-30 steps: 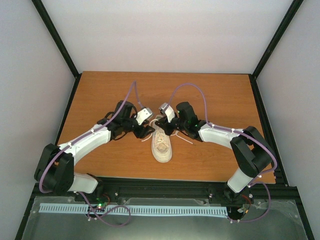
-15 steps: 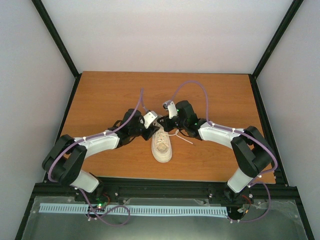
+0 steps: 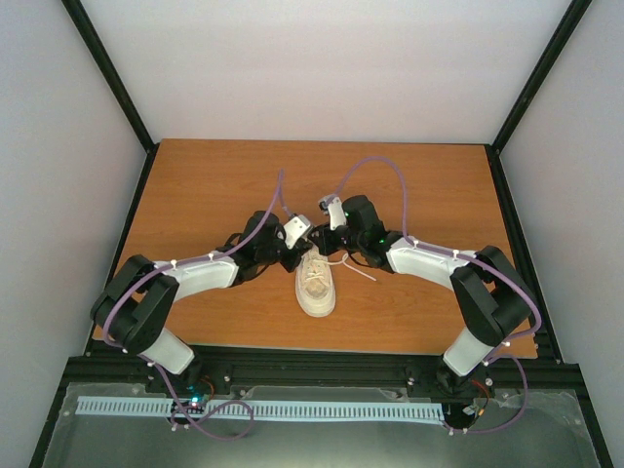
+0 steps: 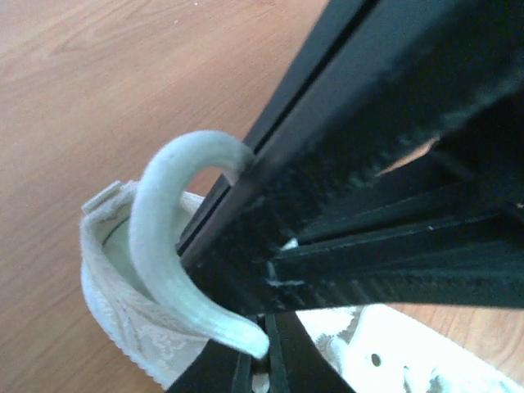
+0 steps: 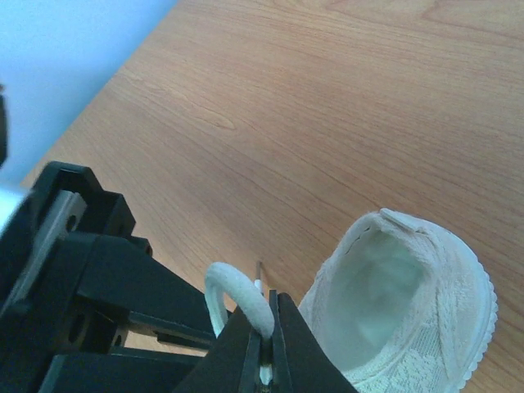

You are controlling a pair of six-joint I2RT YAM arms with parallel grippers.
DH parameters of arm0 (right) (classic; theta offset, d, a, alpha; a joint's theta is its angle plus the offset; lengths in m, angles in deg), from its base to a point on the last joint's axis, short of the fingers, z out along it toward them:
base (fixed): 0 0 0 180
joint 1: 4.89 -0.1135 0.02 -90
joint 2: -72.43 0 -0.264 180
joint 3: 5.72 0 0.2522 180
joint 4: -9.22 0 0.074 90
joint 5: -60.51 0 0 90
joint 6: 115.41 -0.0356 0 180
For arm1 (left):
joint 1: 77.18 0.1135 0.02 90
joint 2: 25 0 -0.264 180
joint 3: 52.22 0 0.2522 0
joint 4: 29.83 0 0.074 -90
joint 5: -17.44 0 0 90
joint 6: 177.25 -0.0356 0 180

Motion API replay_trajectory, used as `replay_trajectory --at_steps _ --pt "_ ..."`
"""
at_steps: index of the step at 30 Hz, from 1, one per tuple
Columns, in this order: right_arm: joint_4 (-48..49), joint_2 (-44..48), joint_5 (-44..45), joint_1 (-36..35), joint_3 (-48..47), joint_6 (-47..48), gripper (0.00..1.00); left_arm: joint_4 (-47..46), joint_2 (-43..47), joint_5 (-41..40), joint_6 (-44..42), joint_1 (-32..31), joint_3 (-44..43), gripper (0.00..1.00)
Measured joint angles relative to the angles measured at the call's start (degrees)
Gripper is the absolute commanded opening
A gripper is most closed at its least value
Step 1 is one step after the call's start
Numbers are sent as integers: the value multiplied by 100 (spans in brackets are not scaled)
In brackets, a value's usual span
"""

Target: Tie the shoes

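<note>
The cream sneaker (image 3: 317,285) lies mid-table with its toe toward the arms. Both grippers meet over its laced top. In the left wrist view my left gripper (image 4: 264,327) is shut on a white lace loop (image 4: 155,237) that arches up over the shoe's collar (image 4: 123,327). The right arm's black body crosses most of that view. In the right wrist view my right gripper (image 5: 269,301) is shut on another lace loop (image 5: 238,285) beside the shoe's opening (image 5: 393,303). From above, the left gripper (image 3: 295,255) and right gripper (image 3: 330,252) stand nearly touching.
A loose lace end (image 3: 361,273) trails on the wooden table (image 3: 195,185) to the right of the shoe. Black frame posts and pale walls close in the table on three sides. The left gripper's black housing (image 5: 82,311) fills the right wrist view's lower left.
My left arm has swung right to the shoe's laces and its jaws have closed on a lace loop. The right gripper has stayed put, still shut on its loop.
</note>
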Motion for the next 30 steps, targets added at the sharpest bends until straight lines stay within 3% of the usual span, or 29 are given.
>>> replay_trajectory --at_steps 5,12,17,20,26,30 --pt "-85 17 37 -2 -2 -11 29 -46 -146 98 15 -9 -31 1" --pt "-1224 651 903 -4 -197 315 46 -42 -146 81 -28 -9 -31 1" --pt "-2614 1423 1880 37 -330 697 47 -35 -116 42 -162 -9 -31 1" --pt "-3510 1357 2122 85 -385 914 47 -33 -96 39 -232 -9 -31 1" --pt "-4802 264 1950 168 -455 1460 47 24 -94 42 -302 -9 -31 1" --pt "-5145 -459 1956 356 -706 1731 45 52 -94 42 -334 -9 -31 1"
